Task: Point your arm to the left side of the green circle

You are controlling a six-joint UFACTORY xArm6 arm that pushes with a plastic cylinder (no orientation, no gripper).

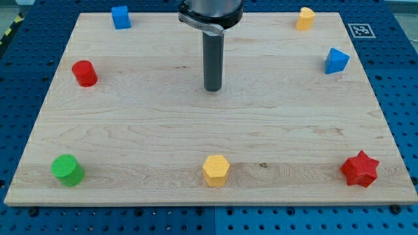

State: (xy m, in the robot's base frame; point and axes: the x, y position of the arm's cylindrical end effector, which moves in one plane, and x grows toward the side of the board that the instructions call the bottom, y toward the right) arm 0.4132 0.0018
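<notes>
Tool: my tip (213, 89) is the lower end of a straight dark rod with no jaws, so it neither spreads nor pinches anything; it rests on the bench (209, 124) a little above the middle, touching no block.
Green circle: the green cylinder (67, 170) stands near the bench's corner at 8 o'clock from my tip, well apart from it.
Red cylinder (84, 73): at 9 o'clock from my tip, near the view's left edge of the bench.
Blue cube (120, 17): at 10 o'clock, by the view's top edge.
Yellow block (304, 18): at 2 o'clock, by the view's top edge; its shape is hard to tell.
Blue triangular block (336, 61): at 3 o'clock, near the view's right.
Yellow hexagon (215, 170): at 6 o'clock, by the view's bottom edge.
Red star (360, 169): at 4 o'clock, in the bench's corner.
</notes>
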